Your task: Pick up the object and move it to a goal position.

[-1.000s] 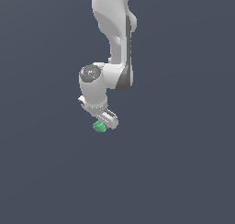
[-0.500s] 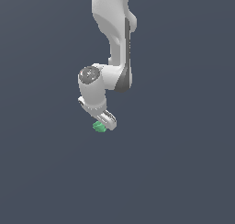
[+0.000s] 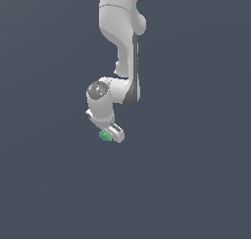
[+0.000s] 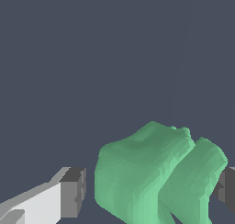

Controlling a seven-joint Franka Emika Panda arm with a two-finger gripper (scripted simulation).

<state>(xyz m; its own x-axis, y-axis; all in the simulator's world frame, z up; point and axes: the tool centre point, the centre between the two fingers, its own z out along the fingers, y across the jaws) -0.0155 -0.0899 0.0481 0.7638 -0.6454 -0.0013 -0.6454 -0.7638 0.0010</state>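
The object (image 4: pixel 147 177) is a bright green lumpy piece that sits between my two fingers in the wrist view. One dark finger pad (image 4: pixel 73 193) stands a small gap away from it. The other pad (image 4: pixel 228 186) is right against its far side. My gripper (image 4: pixel 151 193) is open around the object and points down. In the exterior view the object (image 3: pixel 104 135) shows as a small green spot beside the white fingers (image 3: pixel 116 132), at the low end of the white arm (image 3: pixel 120 47). Only a part of the object is hidden behind the gripper (image 3: pixel 111 134) there.
A plain dark grey-blue surface (image 3: pixel 196 184) fills both views. No other objects, edges or containers show.
The gripper has come down slightly over the green object. The object itself has stayed in place.
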